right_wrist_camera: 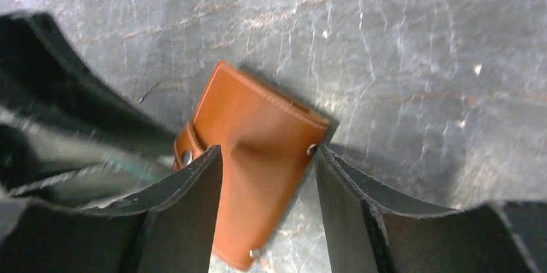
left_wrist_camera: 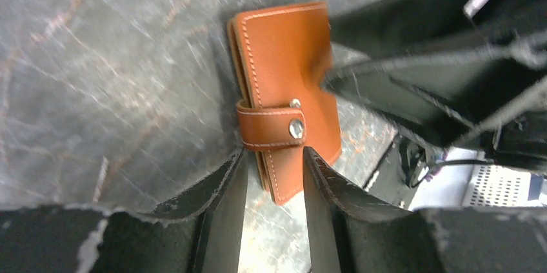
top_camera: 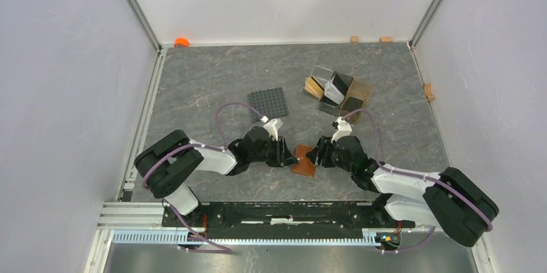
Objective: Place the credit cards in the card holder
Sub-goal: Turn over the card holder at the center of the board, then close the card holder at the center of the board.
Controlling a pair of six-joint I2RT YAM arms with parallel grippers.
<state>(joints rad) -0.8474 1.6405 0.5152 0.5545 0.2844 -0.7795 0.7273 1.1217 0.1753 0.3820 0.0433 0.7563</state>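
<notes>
The card holder (top_camera: 303,161), brown leather with a snapped strap (left_wrist_camera: 271,128), lies between my two grippers near the table's front. My right gripper (right_wrist_camera: 266,151) has one fingertip over the holder's (right_wrist_camera: 261,157) face, the other at its studded corner. My left gripper (left_wrist_camera: 274,157) straddles the holder's (left_wrist_camera: 287,66) left edge just below the strap. Its jaws are parted, with a gap showing beside one finger. The credit cards (top_camera: 330,84), grey, black and yellowish, stand in a clear amber compartment stand (top_camera: 361,94) further back.
A dark grey studded square plate (top_camera: 268,102) lies behind my left gripper (top_camera: 287,152). Small orange and tan bits sit along the back wall (top_camera: 182,42) and at the right edge (top_camera: 429,91). White walls enclose the table.
</notes>
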